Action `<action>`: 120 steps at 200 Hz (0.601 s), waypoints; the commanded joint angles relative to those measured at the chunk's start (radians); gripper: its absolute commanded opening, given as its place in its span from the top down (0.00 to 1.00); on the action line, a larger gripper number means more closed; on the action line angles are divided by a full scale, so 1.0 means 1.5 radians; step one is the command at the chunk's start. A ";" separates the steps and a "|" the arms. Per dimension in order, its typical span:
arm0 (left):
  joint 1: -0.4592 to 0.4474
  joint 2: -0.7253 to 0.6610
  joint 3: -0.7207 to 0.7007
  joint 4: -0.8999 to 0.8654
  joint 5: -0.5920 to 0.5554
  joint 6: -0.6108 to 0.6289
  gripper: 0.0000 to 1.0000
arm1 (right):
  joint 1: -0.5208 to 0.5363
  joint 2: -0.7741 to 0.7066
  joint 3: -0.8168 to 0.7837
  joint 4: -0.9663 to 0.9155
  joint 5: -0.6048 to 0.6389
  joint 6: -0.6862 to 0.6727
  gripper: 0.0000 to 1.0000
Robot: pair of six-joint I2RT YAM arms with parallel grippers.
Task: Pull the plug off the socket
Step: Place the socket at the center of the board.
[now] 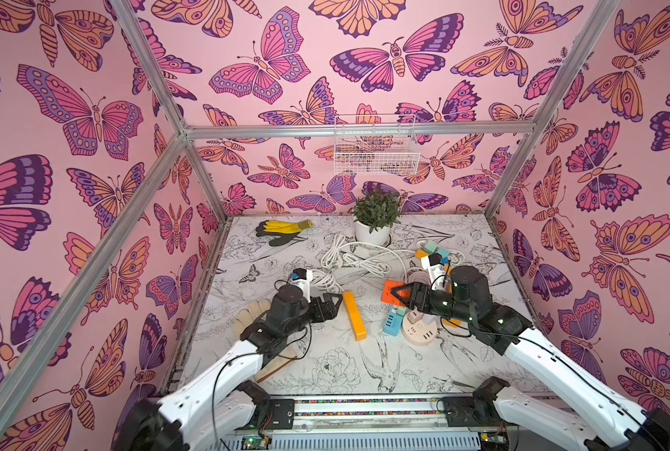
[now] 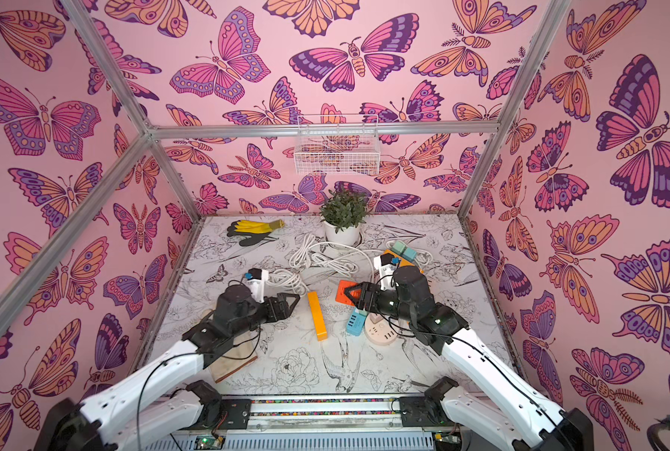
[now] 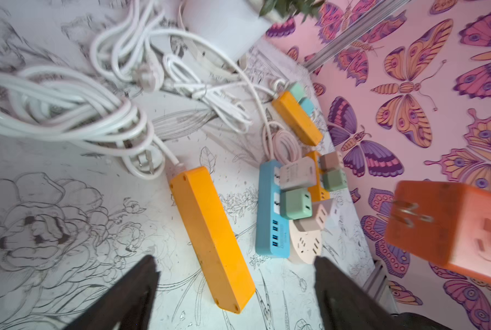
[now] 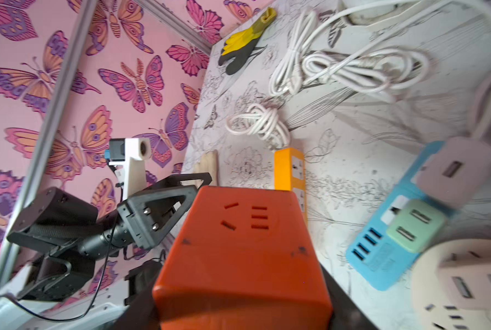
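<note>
The right gripper [image 1: 398, 293] clamps the orange plug adapter [image 4: 244, 257], prongs bare and well clear of the yellow power strip [image 1: 354, 315] lying between both tools. The left gripper [image 1: 334, 303] gapes wide and empty just beside the strip. The adapter probably wants setting down flat, clear of the cords.

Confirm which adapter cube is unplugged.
The orange cube, held up by the right gripper with prongs bare; the green cube and grey cube sit in the blue strip.

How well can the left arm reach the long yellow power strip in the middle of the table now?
Probably yes. The left gripper is open and just beside the yellow power strip, with nothing between them. The right gripper holds the orange plug on the strip's far side.
</note>
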 commanded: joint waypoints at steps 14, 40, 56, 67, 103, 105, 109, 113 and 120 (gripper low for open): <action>0.047 -0.218 -0.019 -0.169 -0.043 0.058 0.00 | 0.062 0.091 0.026 0.139 -0.045 0.031 0.49; 0.060 -0.319 0.046 -0.268 -0.080 0.068 0.01 | 0.110 0.210 0.099 0.142 -0.015 0.016 0.49; 0.060 -0.351 0.091 -0.316 -0.099 0.080 0.00 | 0.133 0.305 0.170 0.133 0.005 -0.005 0.49; 0.060 -0.366 0.115 -0.343 -0.104 0.090 0.00 | 0.147 0.375 0.216 0.136 0.010 -0.009 0.48; 0.060 -0.401 0.150 -0.400 -0.112 0.102 0.00 | 0.175 0.630 0.421 0.141 -0.013 0.019 0.48; 0.060 -0.403 0.150 -0.402 -0.113 0.103 0.00 | 0.175 0.642 0.434 0.138 -0.012 0.020 0.48; 0.060 -0.408 0.149 -0.406 -0.114 0.101 0.01 | 0.176 0.666 0.458 0.132 -0.010 0.025 0.48; 0.060 -0.411 0.148 -0.409 -0.115 0.102 0.00 | 0.175 0.690 0.483 0.127 -0.010 0.029 0.48; 0.060 -0.416 0.145 -0.415 -0.116 0.102 0.00 | 0.175 0.729 0.527 0.111 -0.005 0.038 0.48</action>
